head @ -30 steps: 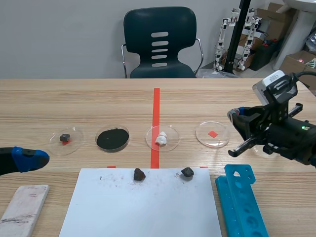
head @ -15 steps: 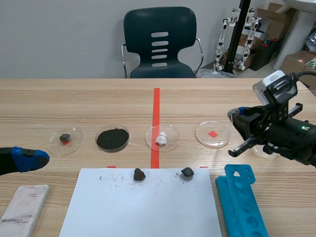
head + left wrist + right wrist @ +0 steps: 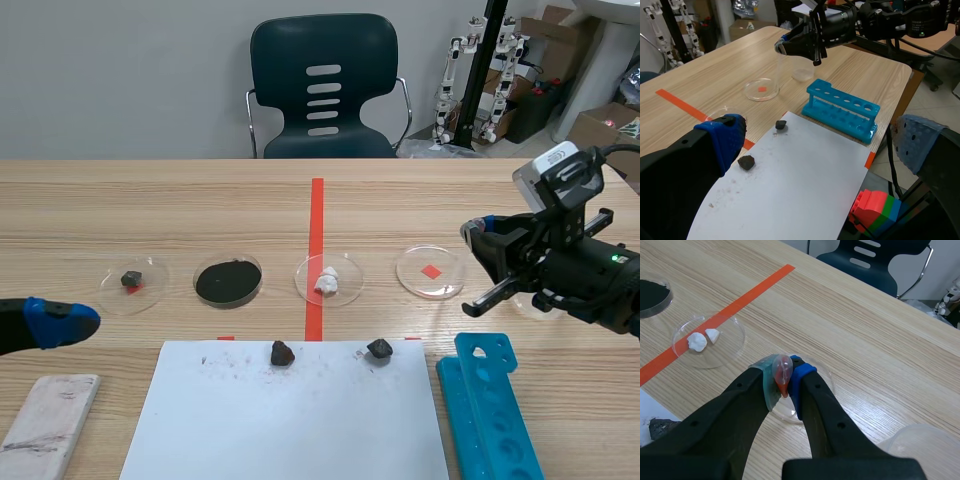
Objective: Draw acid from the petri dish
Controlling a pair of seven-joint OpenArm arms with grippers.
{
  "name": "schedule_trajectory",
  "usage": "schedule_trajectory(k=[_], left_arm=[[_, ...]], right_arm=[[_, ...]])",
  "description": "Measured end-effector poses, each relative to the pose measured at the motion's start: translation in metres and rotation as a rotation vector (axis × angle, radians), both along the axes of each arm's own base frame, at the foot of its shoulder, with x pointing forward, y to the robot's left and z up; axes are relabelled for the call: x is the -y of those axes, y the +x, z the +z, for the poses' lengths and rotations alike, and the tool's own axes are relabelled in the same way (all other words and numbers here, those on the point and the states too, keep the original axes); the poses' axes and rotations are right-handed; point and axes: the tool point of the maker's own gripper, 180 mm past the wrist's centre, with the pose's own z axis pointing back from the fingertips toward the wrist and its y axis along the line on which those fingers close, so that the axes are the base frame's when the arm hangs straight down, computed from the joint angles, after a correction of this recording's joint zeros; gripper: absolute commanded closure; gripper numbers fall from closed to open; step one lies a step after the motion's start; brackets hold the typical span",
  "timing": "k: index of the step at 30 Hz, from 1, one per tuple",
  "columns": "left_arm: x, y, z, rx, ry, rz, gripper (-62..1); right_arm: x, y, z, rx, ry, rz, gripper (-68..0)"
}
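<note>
A: The dish, and the right gripper?
B: The dish (image 3: 430,271) sits on the table (image 3: 150,210), right of the tape line, over a red square. The right gripper (image 3: 782,379) hangs above it, fingers clamped on the bulb of a clear pipette (image 3: 782,370).
A: The left gripper?
B: The left gripper (image 3: 818,134) is held up at the table's near left. Its fingers are wide apart and hold nothing. The white sheet (image 3: 300,420) lies ahead of it.
A: Surroundings?
B: Three other dishes (image 3: 328,279) stand in the same row. Two stones (image 3: 282,352) lie on the sheet. A blue rack (image 3: 490,410) is at the near right and a chair (image 3: 323,85) beyond the table.
A: Unclear?
B: The fingers hide the pipette's stem in the right wrist view. Whether its tip reaches the dish cannot be told, nor whether the dish holds liquid.
</note>
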Motion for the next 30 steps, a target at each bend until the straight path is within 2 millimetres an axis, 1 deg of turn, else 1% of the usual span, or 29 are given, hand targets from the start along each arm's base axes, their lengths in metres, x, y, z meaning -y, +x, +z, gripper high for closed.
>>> schedule_trajectory(k=[2, 13, 15, 30], left_arm=[[0.0000, 0.0000, 0.0000, 0.000, 0.000, 0.000, -61.5], [0.0000, 0.0000, 0.0000, 0.000, 0.000, 0.000, -61.5], [0.0000, 0.0000, 0.0000, 0.000, 0.000, 0.000, -61.5], [0.0000, 0.0000, 0.0000, 0.000, 0.000, 0.000, -61.5]], right_arm=[[0.0000, 0.0000, 0.0000, 0.000, 0.000, 0.000, -4.2], [0.0000, 0.0000, 0.0000, 0.000, 0.000, 0.000, -4.4], [0.0000, 0.0000, 0.0000, 0.000, 0.000, 0.000, -6.8], [-0.0004, 0.0001, 0.0011, 0.005, 0.003, 0.001, -6.8]])
